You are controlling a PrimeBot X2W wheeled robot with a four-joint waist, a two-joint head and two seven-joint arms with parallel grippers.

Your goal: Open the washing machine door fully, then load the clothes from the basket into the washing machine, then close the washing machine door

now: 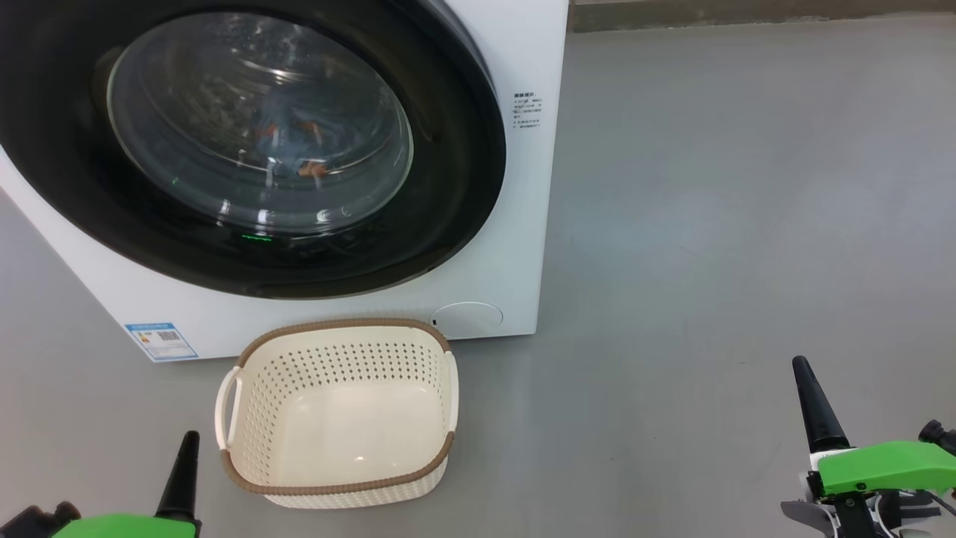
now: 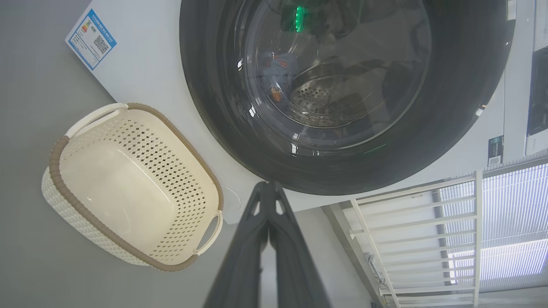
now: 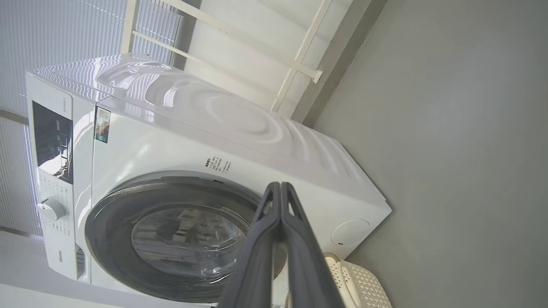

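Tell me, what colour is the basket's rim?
Brown, with a woven look, on the cream basket. The head view shows it best.

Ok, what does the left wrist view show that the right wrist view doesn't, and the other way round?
Left wrist view, of the two: the shut left gripper, the blue label sticker, the basket's empty inside, and the clothes behind the glass. Right wrist view, of the two: the shut right gripper, the whole control panel, the dial and the washing machine's top. Both: the closed washing machine door, the white front around it, and at least part of the basket.
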